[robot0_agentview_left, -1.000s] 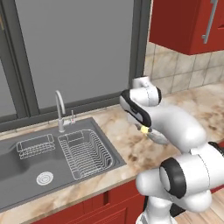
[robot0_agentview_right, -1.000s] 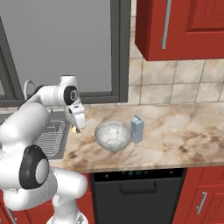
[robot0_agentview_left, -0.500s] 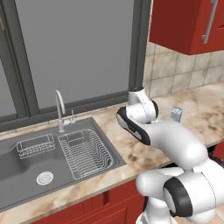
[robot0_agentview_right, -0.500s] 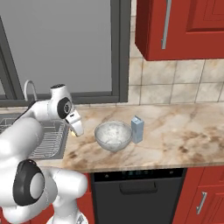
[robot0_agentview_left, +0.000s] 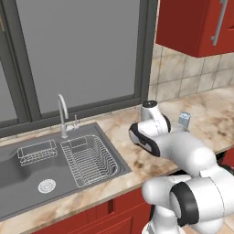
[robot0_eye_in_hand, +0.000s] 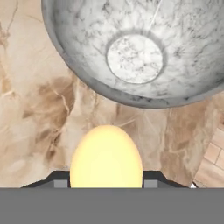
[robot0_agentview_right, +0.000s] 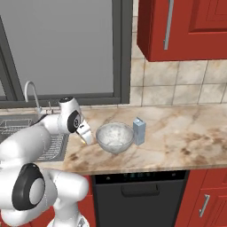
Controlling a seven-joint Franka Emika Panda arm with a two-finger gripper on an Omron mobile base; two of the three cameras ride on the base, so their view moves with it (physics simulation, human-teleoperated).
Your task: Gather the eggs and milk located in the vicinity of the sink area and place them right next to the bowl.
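While the hand (robot0_agentview_right: pixel 85 134) grips one egg (robot0_eye_in_hand: pixel 106 156), one bowl (robot0_agentview_right: pixel 115 137), one milk carton (robot0_agentview_right: pixel 139 131).

We note an arm (robot0_agentview_left: pixel 183 151) built of smooth, rounded, glossy white shells, with dark grey to black bands at each joint. We observe a large round white joint cap (robot0_agentview_right: pixel 27 193) ringed in black on the lower body, and a small white wrist segment (robot0_agentview_right: pixel 85 133). We see no cables or screws.
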